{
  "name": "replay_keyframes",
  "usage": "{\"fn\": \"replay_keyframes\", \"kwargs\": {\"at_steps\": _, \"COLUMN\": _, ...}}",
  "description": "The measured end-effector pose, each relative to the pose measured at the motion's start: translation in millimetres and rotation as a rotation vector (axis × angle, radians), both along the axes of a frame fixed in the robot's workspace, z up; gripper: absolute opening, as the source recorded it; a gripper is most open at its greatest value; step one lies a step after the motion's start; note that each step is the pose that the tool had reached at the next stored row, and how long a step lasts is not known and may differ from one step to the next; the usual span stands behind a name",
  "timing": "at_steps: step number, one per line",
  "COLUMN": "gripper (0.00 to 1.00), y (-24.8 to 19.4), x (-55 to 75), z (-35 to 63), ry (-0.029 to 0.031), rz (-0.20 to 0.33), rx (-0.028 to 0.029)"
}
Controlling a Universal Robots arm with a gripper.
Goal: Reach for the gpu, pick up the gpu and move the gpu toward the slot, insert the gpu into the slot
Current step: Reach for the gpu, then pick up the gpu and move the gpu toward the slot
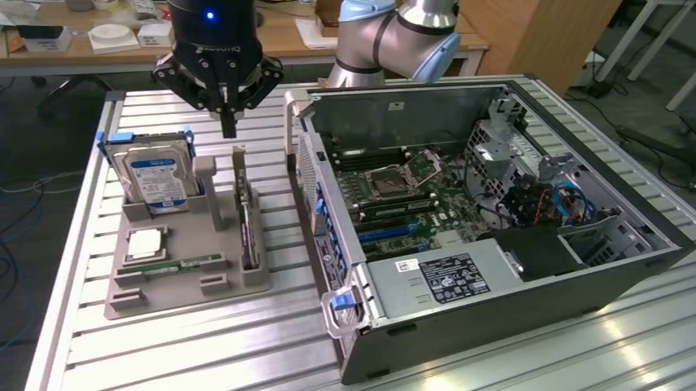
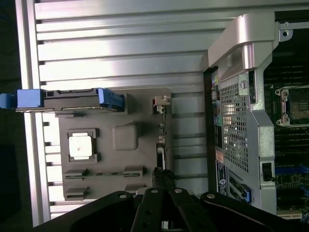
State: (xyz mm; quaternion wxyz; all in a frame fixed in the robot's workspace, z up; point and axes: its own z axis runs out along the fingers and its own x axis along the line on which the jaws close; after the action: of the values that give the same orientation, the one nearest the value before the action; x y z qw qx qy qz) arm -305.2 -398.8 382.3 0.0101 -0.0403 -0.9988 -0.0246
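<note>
The gpu (image 1: 249, 224) stands on edge in a slot of the grey holder (image 1: 163, 300), left of centre in the exterior view, likely upright so its top edge can be gripped from above. The end effector (image 1: 228, 124) hangs just above its far end, fingers pressed together and holding nothing. The open computer case (image 1: 490, 305) sits at the right on the counter (image 1: 196, 354).

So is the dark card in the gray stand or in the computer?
In the stand. The gpu sits upright on its edge in the gray stand, outside the computer. The gripper hovers just above it.
</note>
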Motion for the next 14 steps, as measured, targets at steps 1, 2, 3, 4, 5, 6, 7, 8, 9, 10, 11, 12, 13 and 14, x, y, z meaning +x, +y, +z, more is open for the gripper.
{"fn": "replay_keyframes", "kwargs": {"at_steps": 1, "gripper": 0.10, "y": 0.0, "x": -0.1, "z": 0.0, "ry": 0.0001, "rz": 0.000, "rx": -0.0001}}
{"fn": "replay_keyframes", "kwargs": {"at_steps": 2, "gripper": 0.10, "y": 0.0, "x": -0.1, "z": 0.0, "ry": 0.0001, "rz": 0.000, "rx": -0.0001}}
{"fn": "replay_keyframes", "kwargs": {"at_steps": 3, "gripper": 0.10, "y": 0.0, "x": -0.1, "z": 0.0, "ry": 0.0001, "rz": 0.000, "rx": -0.0001}}
{"fn": "replay_keyframes", "kwargs": {"at_steps": 4, "gripper": 0.10, "y": 0.0, "x": -0.1, "z": 0.0, "ry": 0.0001, "rz": 0.000, "rx": 0.0000}}
{"fn": "replay_keyframes", "kwargs": {"at_steps": 5, "gripper": 0.10, "y": 0.0, "x": -0.1, "z": 0.0, "ry": 0.0001, "rz": 0.000, "rx": -0.0001}}
{"fn": "replay_keyframes", "kwargs": {"at_steps": 6, "gripper": 0.10, "y": 0.0, "x": -0.1, "z": 0.1, "ry": 0.0001, "rz": 0.000, "rx": -0.0001}}
{"fn": "replay_keyframes", "kwargs": {"at_steps": 7, "gripper": 0.10, "y": 0.0, "x": -0.1, "z": 0.0, "ry": 0.0001, "rz": 0.000, "rx": -0.0001}}
{"fn": "replay_keyframes", "kwargs": {"at_steps": 8, "gripper": 0.10, "y": 0.0, "x": -0.1, "z": 0.1, "ry": 0.0001, "rz": 0.000, "rx": -0.0001}}
{"fn": "replay_keyframes", "kwargs": {"at_steps": 9, "gripper": 0.10, "y": 0.0, "x": -0.1, "z": 0.0, "ry": 0.0000, "rz": 0.000, "rx": -0.0001}}
{"fn": "replay_keyframes", "kwargs": {"at_steps": 10, "gripper": 0.10, "y": 0.0, "x": -0.1, "z": 0.1, "ry": 0.0001, "rz": 0.000, "rx": -0.0001}}
{"fn": "replay_keyframes", "kwargs": {"at_steps": 11, "gripper": 0.10, "y": 0.0, "x": -0.1, "z": 0.0, "ry": 0.0001, "rz": 0.000, "rx": 0.0000}}
{"fn": "replay_keyframes", "kwargs": {"at_steps": 12, "gripper": 0.10, "y": 0.0, "x": -0.1, "z": 0.0, "ry": 0.0000, "rz": 0.000, "rx": -0.0001}}
{"fn": "replay_keyframes", "kwargs": {"at_steps": 13, "gripper": 0.11, "y": 0.0, "x": -0.1, "z": 0.0, "ry": 0.0001, "rz": 0.000, "rx": -0.0001}}
{"fn": "replay_keyframes", "kwargs": {"at_steps": 14, "gripper": 0.16, "y": 0.0, "x": -0.1, "z": 0.0, "ry": 0.0001, "rz": 0.000, "rx": -0.0001}}
